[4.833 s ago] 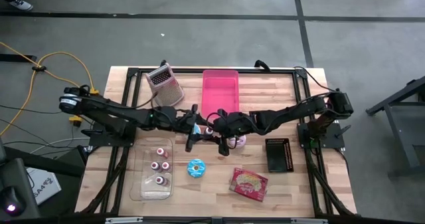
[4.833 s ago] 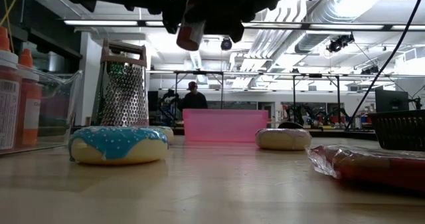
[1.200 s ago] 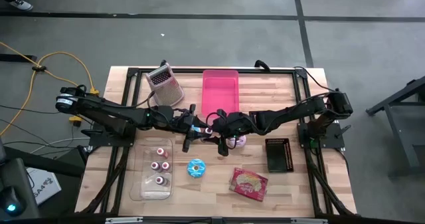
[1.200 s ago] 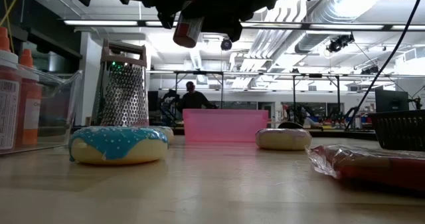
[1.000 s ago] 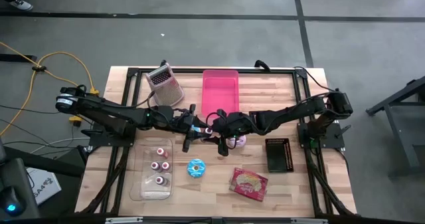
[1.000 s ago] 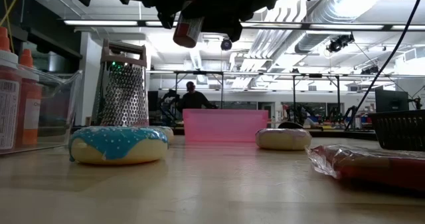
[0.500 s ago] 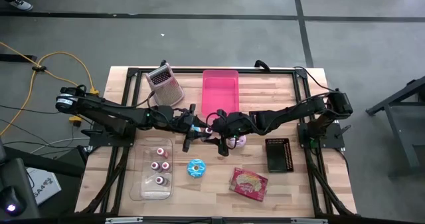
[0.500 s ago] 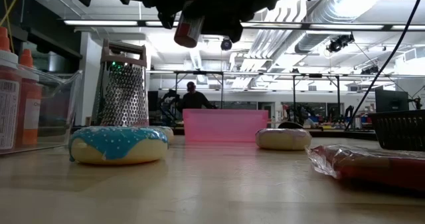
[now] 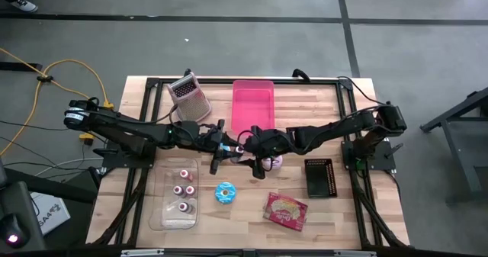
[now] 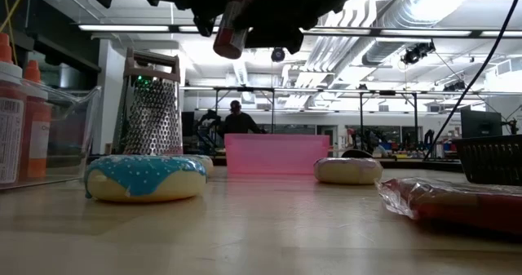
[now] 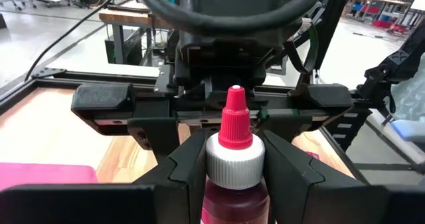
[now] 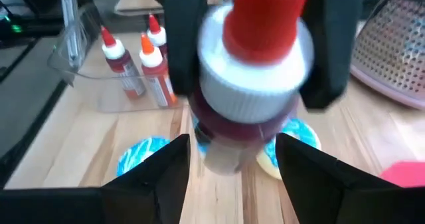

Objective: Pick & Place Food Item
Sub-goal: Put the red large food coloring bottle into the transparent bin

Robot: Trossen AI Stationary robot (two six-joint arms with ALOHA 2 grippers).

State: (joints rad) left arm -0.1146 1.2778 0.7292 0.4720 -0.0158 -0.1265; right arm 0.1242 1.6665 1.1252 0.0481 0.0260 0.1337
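A small bottle (image 11: 234, 159) with dark red filling, a white collar and a red nozzle cap hangs above the table's middle (image 9: 235, 148). My left gripper (image 9: 229, 147) is shut on it, coming from the table's left. My right gripper (image 9: 244, 151) faces it from the right, open. Its fingers (image 12: 159, 177) stand on either side of the bottle's cap end (image 12: 255, 64) without touching it. In the low view the bottle (image 10: 231, 24) shows under the dark arms. My left gripper pinches the bottle's body (image 11: 232, 201), just below the white collar, between its two fingers (image 11: 182, 167). The fingers come level from the table's left and lie across the bottle. The cap points mostly up. The bottle is lifted clear of the table.
Below the arms lie a blue-iced donut (image 9: 225, 193) and a pink donut (image 9: 271, 162). A clear tray with bottles (image 9: 181, 192) stands near left and a red packet (image 9: 286, 210) near right. A black basket (image 9: 319, 178), a pink bin (image 9: 253, 104) and a grater (image 9: 189, 95) stand around.
My right gripper has opened wider around the bottle's cap end, and its dark outline beside the bottle has shifted in the low view. The bottle has passed from my right gripper to my left gripper, high above the table.
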